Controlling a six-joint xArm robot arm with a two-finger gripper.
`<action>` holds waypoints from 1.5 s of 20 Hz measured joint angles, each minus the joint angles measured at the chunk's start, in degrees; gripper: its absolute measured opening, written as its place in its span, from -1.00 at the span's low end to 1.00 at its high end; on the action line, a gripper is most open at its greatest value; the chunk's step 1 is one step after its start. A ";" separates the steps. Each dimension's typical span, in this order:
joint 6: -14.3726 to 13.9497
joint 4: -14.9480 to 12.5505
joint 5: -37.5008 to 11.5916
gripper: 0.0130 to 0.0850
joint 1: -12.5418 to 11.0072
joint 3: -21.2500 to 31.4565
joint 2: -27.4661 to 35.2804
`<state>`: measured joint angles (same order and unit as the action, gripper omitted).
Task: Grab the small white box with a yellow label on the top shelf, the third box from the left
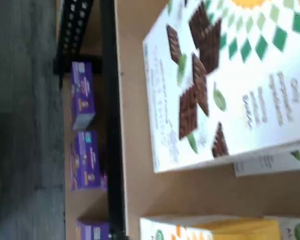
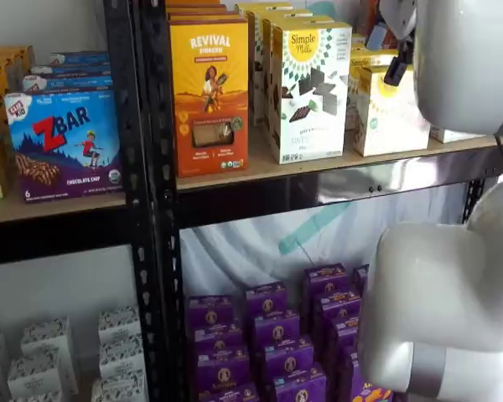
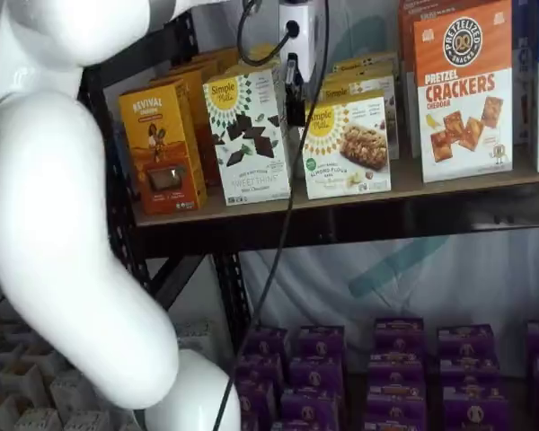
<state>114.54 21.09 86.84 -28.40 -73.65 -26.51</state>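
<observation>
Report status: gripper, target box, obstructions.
Gripper above the top shelf, open. Small white box untouched. Taller Simple Mills box close beside it.

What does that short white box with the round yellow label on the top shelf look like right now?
The small white box is a short cardboard-looking carton with a yellow sunburst label near its top, a green round mark and a picture of a baked bar. It stands upright at the front of the tan wooden top shelf, between a taller white cookie box and an orange-and-white crackers box. Nothing grips it.
</observation>
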 joint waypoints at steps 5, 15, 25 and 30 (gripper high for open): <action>0.29 -3.24 -0.38 1.00 0.88 -2.19 4.04; -0.48 -6.82 0.65 1.00 2.46 -3.28 6.60; -3.13 -12.90 5.51 1.00 5.68 -7.11 10.27; -3.77 -14.27 7.34 1.00 6.42 -8.88 11.88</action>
<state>110.77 6.82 94.18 -21.99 -82.53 -14.63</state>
